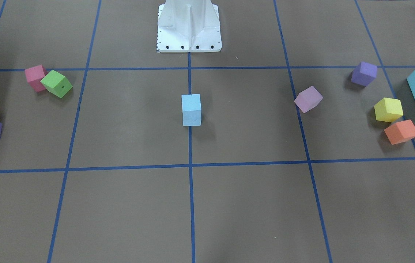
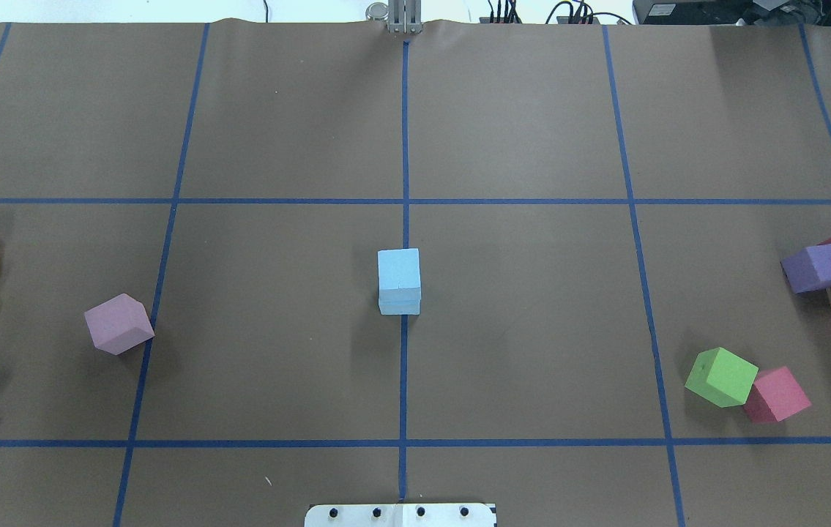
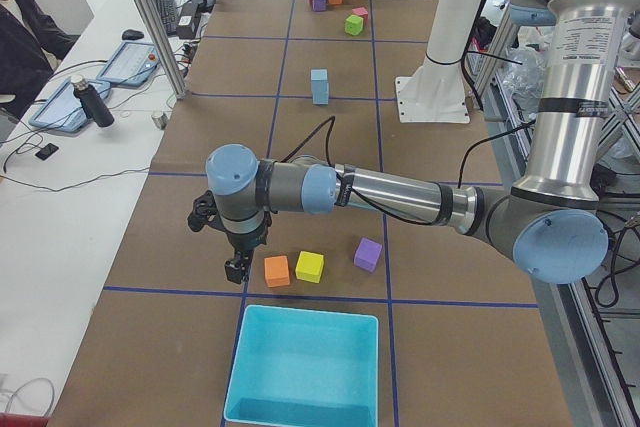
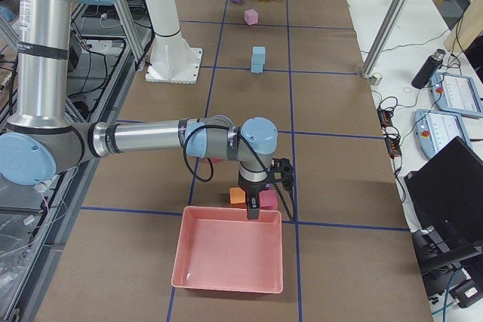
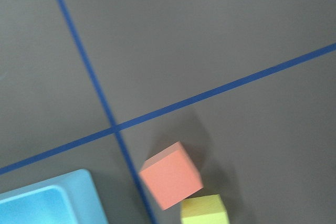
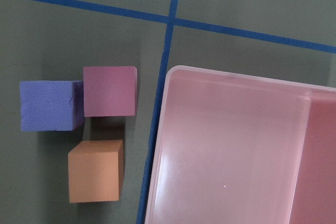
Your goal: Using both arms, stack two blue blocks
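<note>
The two pale blue blocks [image 1: 191,109] stand stacked one on the other at the table's centre, on the middle tape line. The stack also shows in the overhead view [image 2: 399,282] and both side views [image 3: 319,86] [image 4: 258,59]. No gripper is near it. My left gripper [image 3: 237,269] hangs well above an orange cube [image 3: 277,270] near the turquoise bin [image 3: 305,367]. My right gripper [image 4: 253,213] hangs over the near rim of the pink bin [image 4: 230,258]. Both grippers show only in side views, so I cannot tell whether they are open or shut.
Coloured cubes lie at both table ends: green [image 1: 56,83], pink [image 1: 34,77], lilac [image 1: 308,99], purple [image 1: 363,73], yellow [image 1: 388,109], orange [image 1: 401,132]. The white pedestal [image 1: 189,25] stands behind the stack. An operator [image 3: 20,32] sits at the side desk.
</note>
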`<state>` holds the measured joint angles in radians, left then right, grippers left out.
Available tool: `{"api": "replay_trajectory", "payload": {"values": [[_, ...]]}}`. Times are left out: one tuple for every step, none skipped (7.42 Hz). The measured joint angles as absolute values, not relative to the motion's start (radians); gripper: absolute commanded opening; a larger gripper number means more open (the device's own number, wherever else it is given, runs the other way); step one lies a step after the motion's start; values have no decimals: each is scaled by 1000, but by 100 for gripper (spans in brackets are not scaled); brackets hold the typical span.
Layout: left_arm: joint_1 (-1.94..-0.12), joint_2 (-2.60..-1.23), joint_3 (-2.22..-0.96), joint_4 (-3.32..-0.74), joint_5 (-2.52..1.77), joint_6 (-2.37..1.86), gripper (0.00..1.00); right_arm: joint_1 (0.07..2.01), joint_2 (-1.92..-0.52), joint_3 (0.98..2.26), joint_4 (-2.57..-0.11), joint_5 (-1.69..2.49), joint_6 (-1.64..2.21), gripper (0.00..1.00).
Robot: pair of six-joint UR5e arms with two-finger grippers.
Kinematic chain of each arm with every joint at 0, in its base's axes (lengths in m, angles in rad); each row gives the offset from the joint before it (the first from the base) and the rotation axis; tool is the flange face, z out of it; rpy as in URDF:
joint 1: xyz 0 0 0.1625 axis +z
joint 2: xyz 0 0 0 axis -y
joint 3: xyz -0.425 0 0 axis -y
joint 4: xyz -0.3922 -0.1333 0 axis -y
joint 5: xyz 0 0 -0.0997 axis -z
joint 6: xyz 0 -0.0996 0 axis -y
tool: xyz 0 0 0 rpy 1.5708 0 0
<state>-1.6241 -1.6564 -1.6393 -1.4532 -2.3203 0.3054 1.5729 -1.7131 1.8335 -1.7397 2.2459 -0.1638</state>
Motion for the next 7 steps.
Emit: {"api": "replay_trajectory", "payload": {"values": [[-1637, -1618, -1635, -1498, -2321, 313, 98, 1573, -1714, 1834, -1740, 2248, -163, 100], [-1642, -1582, -1634, -1551, -2323, 308, 98, 1574, -1715, 1834, -1740, 2250, -163, 100], [-1643, -1556, -1638, -1579, -2324, 294, 98, 1574, -1715, 1835, -1740, 2251, -163, 100], [-1643, -1541, -1639, -1591, -2325, 285, 98, 1574, -1714, 1835, -1740, 2252, -163, 100], [-1643, -1535, -1641, -1596, -2325, 283, 98, 1574, -1713, 1834, -1739, 2252, -163, 100], [-1643, -1532, -1641, -1599, -2326, 283, 98, 1574, -1712, 1834, -1739, 2252, -163, 100], [-1643, -1531, -1641, -1599, -2326, 283, 98, 1574, -1711, 1833, -1738, 2252, -163, 100]]}}
